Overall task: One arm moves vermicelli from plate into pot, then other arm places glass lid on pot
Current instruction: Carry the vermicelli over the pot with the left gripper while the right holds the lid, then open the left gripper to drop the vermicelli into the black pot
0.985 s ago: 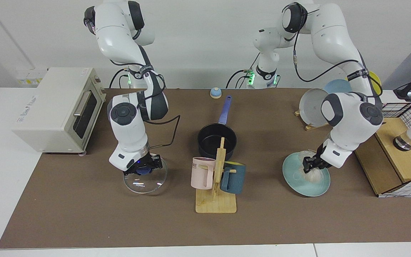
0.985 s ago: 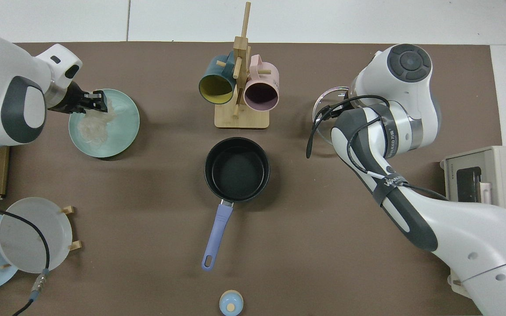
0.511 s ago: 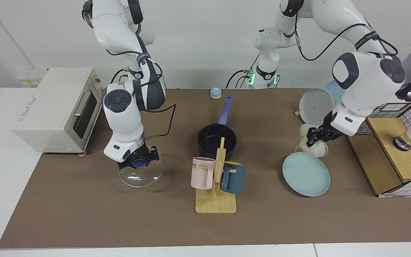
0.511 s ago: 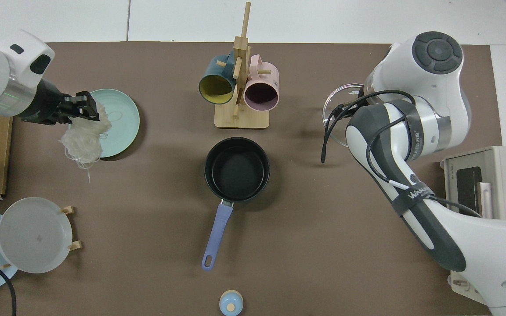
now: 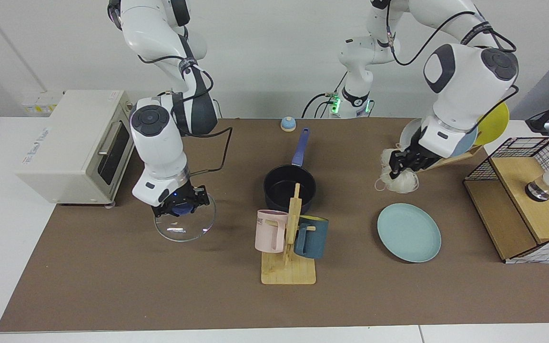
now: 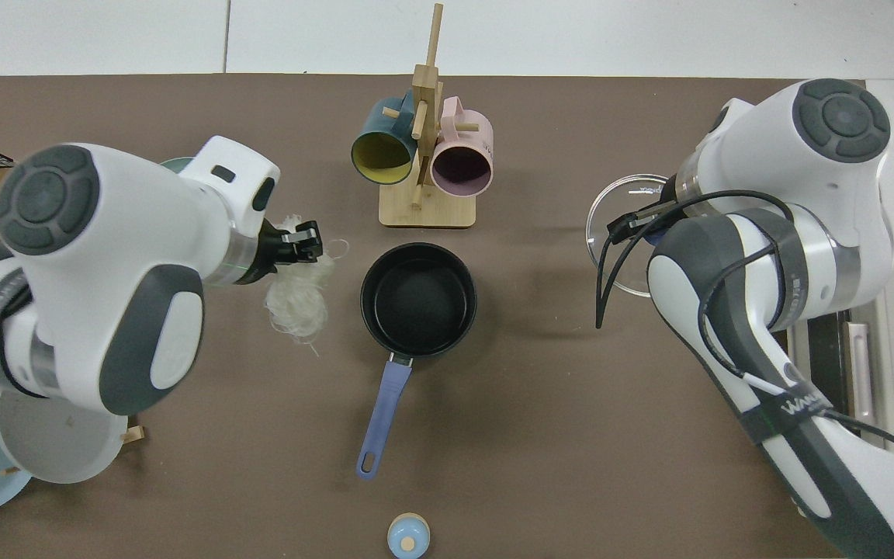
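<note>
— Where's the vermicelli now?

— Up in the air, hanging as a loose clump from the left gripper. Its fingers are pinched tight on the top of the noodles, with a few strands trailing down. From above, the clump sits between the plate and the pot, just beside the pot's rim but not over it.

— And the plate?

— The mint plate lies bare on the tabletop, well apart from the gripper. The pot stands in the middle, nothing inside, its blue-violet handle pointing towards the arms' bases.

— What about the other arm?

— The right gripper, the one with the small blue light, has its fingers closed on the blue knob of the glass lid. The lid looks slightly tilted and seems lifted off the cloth, though I can't be sure. It's near the toaster oven, well apart from the pot.

— Anything between them?

— A wooden mug rack with a pink and a teal mug, in front of the pot.
</note>
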`<state>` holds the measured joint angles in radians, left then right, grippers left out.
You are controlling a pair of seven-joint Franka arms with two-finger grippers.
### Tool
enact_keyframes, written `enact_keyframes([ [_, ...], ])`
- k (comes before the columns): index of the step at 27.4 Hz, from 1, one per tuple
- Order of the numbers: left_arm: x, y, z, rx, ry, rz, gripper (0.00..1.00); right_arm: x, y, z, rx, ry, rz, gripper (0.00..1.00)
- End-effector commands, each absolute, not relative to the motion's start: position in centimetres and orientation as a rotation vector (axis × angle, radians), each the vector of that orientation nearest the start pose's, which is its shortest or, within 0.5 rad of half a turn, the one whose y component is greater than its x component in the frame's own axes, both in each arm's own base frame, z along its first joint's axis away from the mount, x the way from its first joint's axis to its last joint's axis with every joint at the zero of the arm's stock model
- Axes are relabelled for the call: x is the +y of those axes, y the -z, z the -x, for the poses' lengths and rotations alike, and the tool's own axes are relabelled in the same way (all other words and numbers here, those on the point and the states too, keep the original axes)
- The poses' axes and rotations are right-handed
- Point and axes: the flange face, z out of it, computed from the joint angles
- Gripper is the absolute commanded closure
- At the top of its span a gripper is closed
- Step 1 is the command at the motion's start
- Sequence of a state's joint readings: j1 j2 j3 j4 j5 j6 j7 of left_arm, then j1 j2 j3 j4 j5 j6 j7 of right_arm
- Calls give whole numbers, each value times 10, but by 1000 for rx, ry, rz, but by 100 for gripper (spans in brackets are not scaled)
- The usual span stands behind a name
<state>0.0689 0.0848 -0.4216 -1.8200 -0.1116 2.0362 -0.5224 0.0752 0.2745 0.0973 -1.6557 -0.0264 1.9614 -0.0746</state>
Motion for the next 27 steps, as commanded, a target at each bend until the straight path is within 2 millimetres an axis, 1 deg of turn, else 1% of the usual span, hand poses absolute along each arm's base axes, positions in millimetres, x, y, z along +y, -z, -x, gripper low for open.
enact_keyframes([
  [1, -245, -502, -530, -406, 129, 3309, 100, 97, -451, -587, -411, 40, 3082, 100],
  [3, -262, -497, -525, -399, 120, 3320, 100, 96, -448, -575, -412, 54, 3085, 100],
  [5, -279, -482, -525, -383, 118, 3344, 100, 95, -443, -566, -412, 66, 3088, 100],
  [6, -282, -475, -524, -377, 109, 3347, 100, 94, -441, -563, -412, 71, 3089, 100],
  [7, -283, -473, -525, -369, 105, 3347, 100, 94, -440, -560, -411, 76, 3090, 100],
  [11, -285, -472, -527, -360, 118, 3359, 100, 89, -440, -559, -431, 76, 3089, 100],
  [13, -285, -467, -529, -353, 114, 3364, 100, 87, -443, -560, -445, 77, 3087, 100],
  [16, -288, -457, -533, -356, 97, 3372, 100, 85, -455, -558, -445, 93, 3087, 100],
  [17, -298, -447, -533, -343, 77, 3382, 100, 84, -459, -556, -446, 98, 3089, 100],
  [19, -320, -418, -535, -300, 26, 3400, 100, 84, -472, -549, -454, 86, 3090, 100],
  [20, -323, -410, -535, -278, 23, 3392, 100, 84, -477, -547, -453, 77, 3089, 100],
  [23, -324, -407, -535, -302, 26, 3379, 100, 87, -485, -543, -424, 80, 3043, 100],
  [26, -329, -400, -534, -310, 11, 3378, 100, 88, -505, -546, -442, 120, 3002, 100],
  [27, -330, -394, -535, -298, 15, 3377, 100, 89, -509, -546, -447, 108, 3001, 100],
])
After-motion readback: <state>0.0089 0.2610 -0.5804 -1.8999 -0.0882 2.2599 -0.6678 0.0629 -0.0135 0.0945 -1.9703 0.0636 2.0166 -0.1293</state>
